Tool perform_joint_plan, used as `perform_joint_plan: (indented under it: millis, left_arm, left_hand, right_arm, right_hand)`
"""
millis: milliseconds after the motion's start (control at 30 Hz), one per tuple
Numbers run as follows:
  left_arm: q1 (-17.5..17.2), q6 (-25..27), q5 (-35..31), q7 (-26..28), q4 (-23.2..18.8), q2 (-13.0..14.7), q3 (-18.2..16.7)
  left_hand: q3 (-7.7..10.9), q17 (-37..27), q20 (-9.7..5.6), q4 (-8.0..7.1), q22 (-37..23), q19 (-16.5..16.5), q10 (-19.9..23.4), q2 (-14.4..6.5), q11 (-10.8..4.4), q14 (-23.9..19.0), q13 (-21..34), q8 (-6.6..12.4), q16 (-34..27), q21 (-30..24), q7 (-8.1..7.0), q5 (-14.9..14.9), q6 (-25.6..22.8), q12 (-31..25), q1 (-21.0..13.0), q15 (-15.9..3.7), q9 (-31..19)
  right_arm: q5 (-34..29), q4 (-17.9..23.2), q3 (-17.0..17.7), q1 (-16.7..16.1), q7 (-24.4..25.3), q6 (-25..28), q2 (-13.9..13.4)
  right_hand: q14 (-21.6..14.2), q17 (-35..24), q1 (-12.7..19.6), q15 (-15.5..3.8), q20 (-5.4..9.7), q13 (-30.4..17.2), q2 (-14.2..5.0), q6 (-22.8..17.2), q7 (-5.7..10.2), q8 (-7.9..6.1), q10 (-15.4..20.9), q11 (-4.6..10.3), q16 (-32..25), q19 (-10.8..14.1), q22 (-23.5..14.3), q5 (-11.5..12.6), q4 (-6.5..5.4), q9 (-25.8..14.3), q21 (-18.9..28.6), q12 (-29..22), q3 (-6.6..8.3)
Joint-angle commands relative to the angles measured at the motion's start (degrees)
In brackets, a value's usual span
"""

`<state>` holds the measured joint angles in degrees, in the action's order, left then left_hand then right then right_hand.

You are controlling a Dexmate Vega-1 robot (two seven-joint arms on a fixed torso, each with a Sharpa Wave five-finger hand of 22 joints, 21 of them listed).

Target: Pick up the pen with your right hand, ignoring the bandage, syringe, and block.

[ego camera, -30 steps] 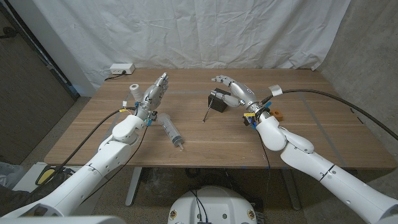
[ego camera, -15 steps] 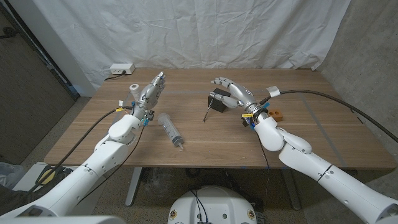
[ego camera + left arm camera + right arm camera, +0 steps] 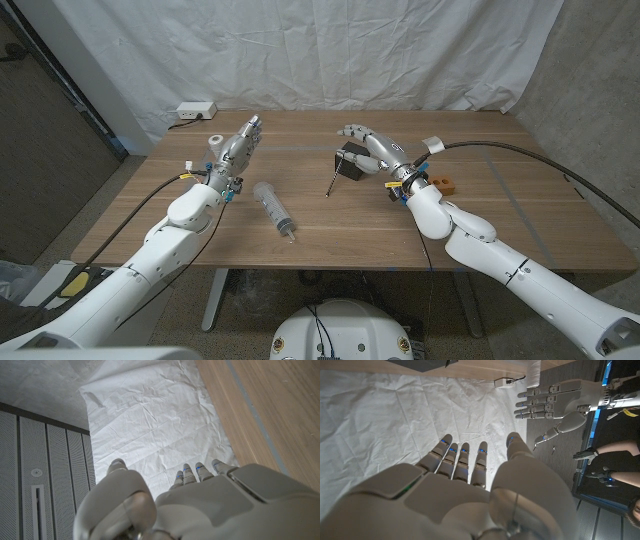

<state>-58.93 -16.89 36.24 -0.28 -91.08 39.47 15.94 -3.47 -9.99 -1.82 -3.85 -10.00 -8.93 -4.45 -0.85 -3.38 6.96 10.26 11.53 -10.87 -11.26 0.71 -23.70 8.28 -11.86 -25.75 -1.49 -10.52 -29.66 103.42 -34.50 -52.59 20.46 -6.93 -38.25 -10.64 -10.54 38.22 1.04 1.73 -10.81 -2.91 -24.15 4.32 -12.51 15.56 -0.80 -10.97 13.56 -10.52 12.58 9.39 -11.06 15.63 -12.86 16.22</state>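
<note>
Risk starts at the right hand (image 3: 372, 152), upper centre-right of the head view: fingers spread, holding nothing, raised near the back of the table w/ fingertips over a dark block-like thing (image 3: 350, 160). In the right wrist view its fingers (image 3: 461, 457) fan out straight, nothing btwn them.

The pen (image 3: 331, 182) is thin and dark, lying on the wood at centre frame, just below-left of that dark thing and close to the fingertips. It looks slim and low, so a pinch prob needs a clean approach; a wide sweep could nudge the dark thing or roll the pen off toward the syringe (image 3: 273, 208), lower centre-left.

The orange block (image 3: 443, 182) sits beside the right wrist, centre-right, so a forearm swing could knock it.

The left hand (image 3: 240, 146) is upper-left of centre, fingers extended, empty, next to the white bandage roll (image 3: 215, 147); well apart from the pen, low risk.
</note>
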Motion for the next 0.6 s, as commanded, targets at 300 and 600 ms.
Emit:
perform_joint_plan:
  millis: [300, 600]
  left_arm:
    - [-1.1, -0.7, 1.5, -0.8, 1.3, 1.1, -2.2]
    - [-1.7, -0.5, 1.0, -0.3, 0.5, 1.6, -2.3]
  left_hand:
    - [-0.51, -0.3, -3.52, -0.08, -0.3, -0.2, 0.2, 0.0, 0.02, -0.4, 0.3, -0.26, 0.1, -0.2, -0.20, 0.2, -0.4, 0.2, -0.6, -0.24, -0.1]
    - [-0.68, -0.3, -3.50, -0.08, -0.3, -0.1, 0.4, 0.1, 0.01, -0.5, 0.3, -0.26, 0.1, -0.2, -0.19, 0.2, -0.4, 0.1, -0.6, -0.24, -0.1]
  right_arm:
    - [-3.9, -2.4, -2.0, 2.6, 2.0, 1.0, -0.4]
    - [-7.6, -2.8, -3.3, 3.6, 2.8, 1.5, -1.1]
  right_hand:
    - [-0.1, -0.1, 1.7, -0.74, 0.19, -0.1, 0.14, 0.1, 1.24, 0.30, 0.2, 1.46, 0.2, 0.4, -0.3, 0.1, 0.18, -0.3, -0.4, 0.2, 0.75]
    - [0.0, 0.0, 2.7, -1.05, 0.35, -0.1, 0.50, 0.2, 2.18, 0.38, 0.0, 1.80, 0.3, 0.4, -0.2, 0.3, 0.37, -0.4, -0.6, 0.2, 0.93]
